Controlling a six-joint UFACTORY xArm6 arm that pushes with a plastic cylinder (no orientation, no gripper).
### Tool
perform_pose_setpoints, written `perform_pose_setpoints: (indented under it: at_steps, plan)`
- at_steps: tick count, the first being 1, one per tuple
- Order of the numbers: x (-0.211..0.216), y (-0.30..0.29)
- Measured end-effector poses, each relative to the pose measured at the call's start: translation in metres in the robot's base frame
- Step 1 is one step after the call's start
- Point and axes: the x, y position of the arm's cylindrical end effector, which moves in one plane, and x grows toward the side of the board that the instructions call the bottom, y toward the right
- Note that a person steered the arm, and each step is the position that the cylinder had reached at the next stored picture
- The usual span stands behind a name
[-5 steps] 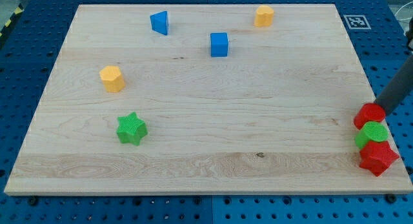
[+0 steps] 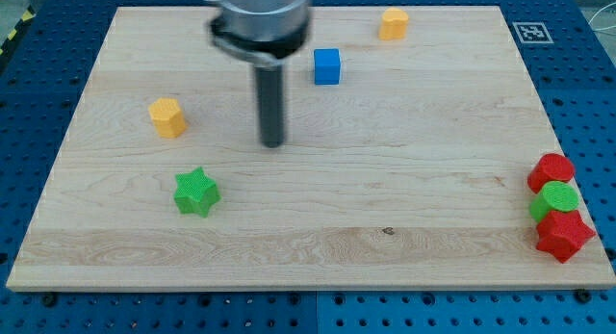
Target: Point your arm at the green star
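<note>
The green star (image 2: 196, 192) lies on the wooden board (image 2: 404, 199) at the lower left. My tip (image 2: 273, 143) rests on the board up and to the right of the green star, about a star's width and a half apart from it. The rod rises toward the view's top and its mount (image 2: 262, 21) hides the blue block seen earlier at the upper left.
An orange block (image 2: 167, 116) sits left of my tip. A blue cube (image 2: 327, 66) and another orange block (image 2: 393, 23) sit near the top. A red block (image 2: 551, 171), a green block (image 2: 557, 199) and a red star (image 2: 564, 235) cluster at the right edge.
My rod has swept from the board's right edge, by the red block, across to the left middle, close to the green star. No block has moved.
</note>
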Motion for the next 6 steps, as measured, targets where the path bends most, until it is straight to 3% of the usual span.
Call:
perform_pose_setpoints:
  at_steps: [1, 2, 5, 6]
  plan:
    - [0.008, -0.084]
    - [0.049, -0.136]
    - [0.097, -0.073]
    - [0.088, -0.055]
